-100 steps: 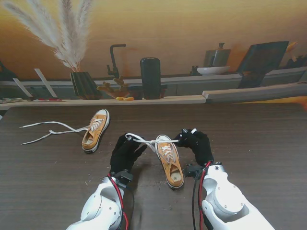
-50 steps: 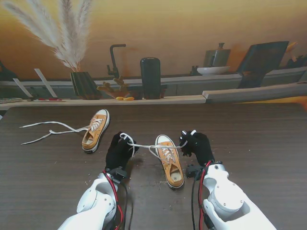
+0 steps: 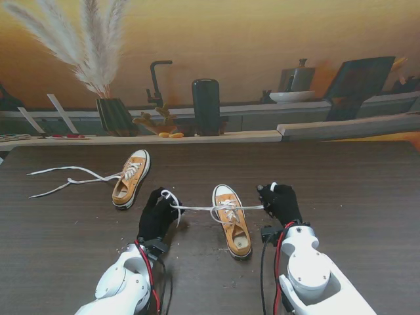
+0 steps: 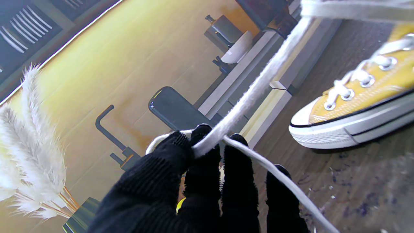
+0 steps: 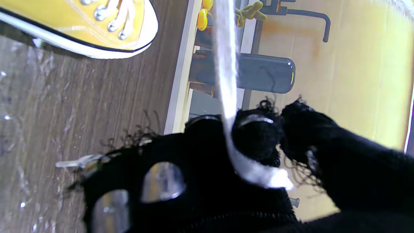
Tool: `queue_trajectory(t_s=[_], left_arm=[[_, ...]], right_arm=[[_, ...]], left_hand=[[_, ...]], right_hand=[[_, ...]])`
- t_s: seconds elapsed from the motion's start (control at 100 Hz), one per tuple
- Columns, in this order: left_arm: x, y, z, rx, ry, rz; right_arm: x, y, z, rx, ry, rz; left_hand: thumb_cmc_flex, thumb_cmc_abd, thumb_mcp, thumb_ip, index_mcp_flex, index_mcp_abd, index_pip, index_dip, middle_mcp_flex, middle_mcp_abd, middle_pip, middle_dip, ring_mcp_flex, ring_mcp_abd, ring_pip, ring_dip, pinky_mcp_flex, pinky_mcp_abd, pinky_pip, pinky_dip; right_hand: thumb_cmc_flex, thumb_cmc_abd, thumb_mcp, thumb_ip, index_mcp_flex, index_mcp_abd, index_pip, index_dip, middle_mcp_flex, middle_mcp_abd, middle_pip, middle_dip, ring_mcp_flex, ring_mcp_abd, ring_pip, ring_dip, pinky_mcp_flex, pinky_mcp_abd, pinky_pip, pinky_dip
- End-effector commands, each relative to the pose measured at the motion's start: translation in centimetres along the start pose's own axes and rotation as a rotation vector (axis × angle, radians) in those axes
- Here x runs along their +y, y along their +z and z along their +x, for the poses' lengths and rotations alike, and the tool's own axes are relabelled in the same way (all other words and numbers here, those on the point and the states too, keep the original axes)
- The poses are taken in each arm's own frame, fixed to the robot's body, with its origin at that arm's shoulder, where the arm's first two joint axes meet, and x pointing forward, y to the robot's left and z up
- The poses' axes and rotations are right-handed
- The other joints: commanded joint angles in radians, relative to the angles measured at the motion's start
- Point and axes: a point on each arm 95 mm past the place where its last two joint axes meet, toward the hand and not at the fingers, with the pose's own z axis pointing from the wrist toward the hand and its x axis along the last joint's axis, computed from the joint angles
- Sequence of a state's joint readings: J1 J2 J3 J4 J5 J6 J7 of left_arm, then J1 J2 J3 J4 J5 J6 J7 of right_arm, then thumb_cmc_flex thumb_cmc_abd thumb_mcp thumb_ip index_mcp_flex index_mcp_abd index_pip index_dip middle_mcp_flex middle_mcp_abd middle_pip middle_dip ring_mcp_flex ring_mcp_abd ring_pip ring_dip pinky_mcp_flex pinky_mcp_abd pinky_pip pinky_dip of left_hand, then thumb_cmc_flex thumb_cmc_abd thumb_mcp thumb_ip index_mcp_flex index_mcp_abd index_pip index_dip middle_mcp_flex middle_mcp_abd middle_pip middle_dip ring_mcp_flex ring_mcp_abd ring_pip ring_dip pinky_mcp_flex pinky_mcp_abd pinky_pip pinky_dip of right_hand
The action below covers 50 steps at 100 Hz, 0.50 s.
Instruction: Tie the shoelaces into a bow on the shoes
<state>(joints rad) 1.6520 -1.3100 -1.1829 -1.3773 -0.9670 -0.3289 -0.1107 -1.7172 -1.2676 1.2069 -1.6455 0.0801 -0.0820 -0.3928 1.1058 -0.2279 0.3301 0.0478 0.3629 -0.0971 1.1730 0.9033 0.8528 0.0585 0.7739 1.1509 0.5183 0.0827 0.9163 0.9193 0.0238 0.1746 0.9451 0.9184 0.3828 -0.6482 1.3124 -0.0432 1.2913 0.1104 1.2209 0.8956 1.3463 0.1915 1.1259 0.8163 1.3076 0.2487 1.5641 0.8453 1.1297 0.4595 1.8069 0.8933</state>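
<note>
Both arms are rising from the near corners of the stand view, forearms angling inward; the left hand (image 3: pixel 157 213) is sitting left of centre, black-gloved fingers (image 4: pixel 200 152) curling closed and pinching a lace between them. The right hand (image 3: pixel 281 202) is sitting right of centre, fingers (image 5: pixel 255 136) clamping a lace end; glove fabric is fraying there.

A staged home set: dark wood table (image 3: pixel 367 197) before a printed kitchen backdrop (image 3: pixel 262 39) with pampas grass (image 3: pixel 92 46).
</note>
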Motion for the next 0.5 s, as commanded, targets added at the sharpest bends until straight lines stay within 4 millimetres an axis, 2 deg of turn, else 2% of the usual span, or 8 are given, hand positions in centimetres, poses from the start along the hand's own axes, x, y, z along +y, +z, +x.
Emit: queue_trajectory(t_s=[0.0,0.21,0.49], left_arm=[[-0.5,-0.8,-0.2,-0.013,0.022,-0.004],[-1.1,-1.9,0.1,-0.002,0.115,0.006],[-2.3,-2.4,0.8,-0.007,0.2,0.014]], right_arm=[[0.2,-0.1,-0.3,-0.007,-0.011,0.006],[1.4,0.5,-0.7,-0.03,-0.079,-0.019],[2.8,1.0,-2.3,-0.085,-0.151,-0.056]], left_hand=[[0.068,0.037,-0.019,0.03,0.001,-0.085,0.045,0.018,0.018,-0.039,0.072,0.027,-0.016,0.003,0.005,0.027,-0.014,-0.048,0.021,-0.015],[0.079,0.047,-0.032,0.028,-0.004,-0.076,0.036,0.009,0.005,-0.033,0.068,0.029,-0.03,0.004,-0.003,0.024,-0.025,-0.053,0.014,-0.029],[0.1,0.064,-0.063,0.028,-0.013,-0.066,0.024,-0.001,-0.01,-0.027,0.066,0.032,-0.046,0.007,-0.011,0.019,-0.038,-0.054,0.002,-0.044]], right_hand=[[-0.034,-0.015,0.05,0.034,0.059,0.029,0.05,0.026,0.107,0.028,0.067,0.013,-0.006,-0.035,0.059,0.022,0.047,-0.094,0.223,0.01],[-0.025,-0.015,0.041,0.029,0.054,0.031,0.032,0.013,0.105,0.027,0.038,-0.002,-0.005,-0.034,0.03,0.015,0.044,-0.087,0.197,0.007],[-0.007,-0.027,0.033,0.009,0.046,0.029,-0.005,-0.003,0.103,0.031,-0.018,-0.015,-0.006,-0.014,-0.02,-0.004,0.038,-0.061,0.143,0.004]])
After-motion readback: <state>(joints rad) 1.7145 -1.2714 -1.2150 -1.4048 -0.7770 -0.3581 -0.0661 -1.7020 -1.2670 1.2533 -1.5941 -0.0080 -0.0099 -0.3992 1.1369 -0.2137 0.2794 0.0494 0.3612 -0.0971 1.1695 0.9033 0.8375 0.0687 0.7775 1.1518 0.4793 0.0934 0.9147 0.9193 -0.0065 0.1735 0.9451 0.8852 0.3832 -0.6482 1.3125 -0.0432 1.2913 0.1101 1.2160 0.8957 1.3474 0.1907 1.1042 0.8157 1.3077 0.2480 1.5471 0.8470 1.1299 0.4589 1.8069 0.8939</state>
